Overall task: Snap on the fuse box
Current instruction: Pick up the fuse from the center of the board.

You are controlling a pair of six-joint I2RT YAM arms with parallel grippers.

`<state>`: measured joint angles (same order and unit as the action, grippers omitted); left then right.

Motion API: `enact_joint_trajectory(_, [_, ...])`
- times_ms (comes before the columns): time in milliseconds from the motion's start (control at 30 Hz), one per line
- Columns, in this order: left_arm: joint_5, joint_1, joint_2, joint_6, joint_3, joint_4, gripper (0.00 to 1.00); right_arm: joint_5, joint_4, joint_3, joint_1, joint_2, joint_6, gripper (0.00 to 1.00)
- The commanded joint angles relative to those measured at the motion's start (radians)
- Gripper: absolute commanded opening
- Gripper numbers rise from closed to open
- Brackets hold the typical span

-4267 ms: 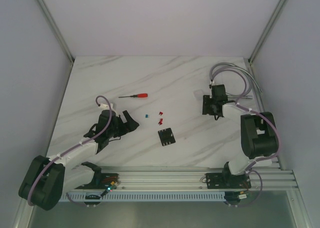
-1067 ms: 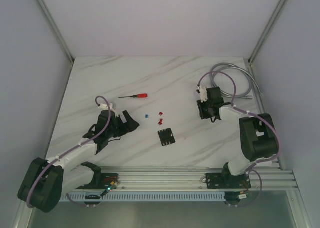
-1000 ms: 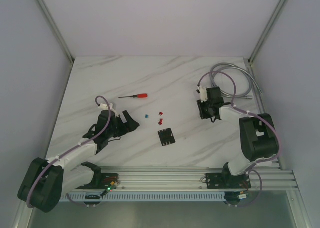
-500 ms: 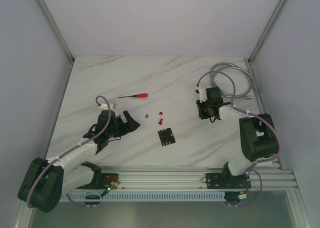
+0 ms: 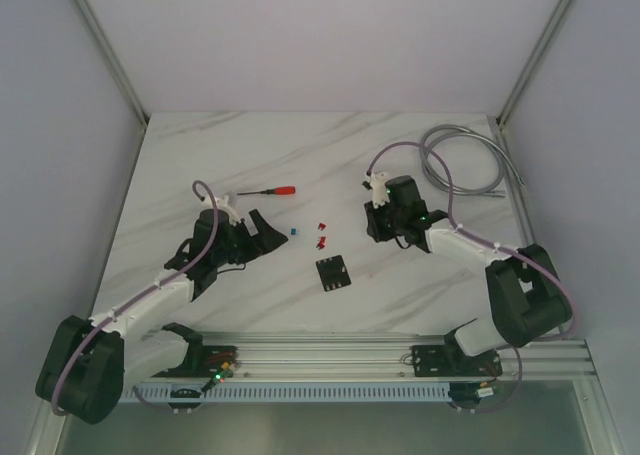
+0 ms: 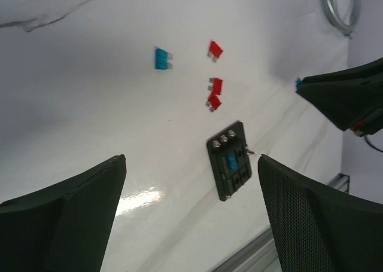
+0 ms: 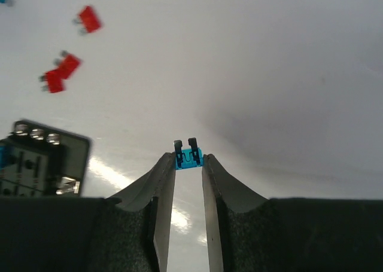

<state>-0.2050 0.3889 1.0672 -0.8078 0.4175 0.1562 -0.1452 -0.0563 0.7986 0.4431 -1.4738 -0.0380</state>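
The fuse box (image 5: 333, 273) is a small black square block lying flat at the table's middle front. In the left wrist view the fuse box (image 6: 230, 161) shows one blue fuse seated in a slot. My right gripper (image 7: 188, 159) is shut on a tiny blue fuse (image 7: 188, 157), pinched at the fingertips with its prongs pointing outward. From above, the right gripper (image 5: 380, 227) hovers up and right of the box; the fuse box (image 7: 36, 164) sits at the lower left of its wrist view. My left gripper (image 6: 190, 159) stands wide open and empty, to the box's left (image 5: 262, 237).
Loose red fuses (image 5: 321, 241) and a loose blue fuse (image 5: 294, 231) lie just beyond the box. A red-handled screwdriver (image 5: 270, 190) lies farther back on the left. A grey coiled cable (image 5: 470, 160) rests at the back right. An aluminium rail (image 5: 330, 355) runs along the near edge.
My right arm has swung left toward the table's middle, carrying the blue fuse. My left gripper has shifted slightly farther back, still open.
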Motion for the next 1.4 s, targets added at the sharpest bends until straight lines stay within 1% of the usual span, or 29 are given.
enact_joint_trajectory(0, [-0.089, -0.004, 0.012, -0.043, 0.041, 0.050, 0.99, -0.040, 0.058, 0.002, 0.068, 0.024, 0.051, 0.20])
enact_joint_trajectory(100, [-0.136, 0.002, 0.034, -0.076, 0.054, 0.112, 0.96, -0.061, 0.094, 0.012, 0.117, 0.029, 0.066, 0.20])
enact_joint_trajectory(367, [-0.160, 0.036, 0.113, -0.091, 0.123, 0.177, 0.81, -0.109, 0.170, 0.051, 0.217, 0.028, 0.082, 0.21])
enact_joint_trajectory(467, [-0.175, 0.052, 0.145, -0.107, 0.136, 0.213, 0.74, -0.113, 0.192, 0.061, 0.250, 0.029, 0.084, 0.21])
enact_joint_trajectory(600, [-0.183, 0.068, 0.183, -0.124, 0.148, 0.254, 0.65, -0.116, 0.209, 0.072, 0.283, 0.034, 0.086, 0.21])
enact_joint_trajectory(700, [-0.193, 0.077, 0.211, -0.144, 0.147, 0.297, 0.60, -0.122, 0.228, 0.074, 0.301, 0.037, 0.089, 0.21])
enact_joint_trajectory(867, [-0.198, 0.090, 0.242, -0.159, 0.151, 0.322, 0.51, -0.141, 0.258, 0.065, 0.320, 0.042, 0.102, 0.21])
enact_joint_trajectory(1233, [-0.210, 0.117, 0.277, -0.190, 0.152, 0.368, 0.45, -0.156, 0.309, 0.070, 0.345, 0.041, 0.108, 0.21])
enact_joint_trajectory(1367, [-0.216, 0.120, 0.287, -0.204, 0.147, 0.383, 0.42, -0.163, 0.321, 0.068, 0.349, 0.041, 0.115, 0.21])
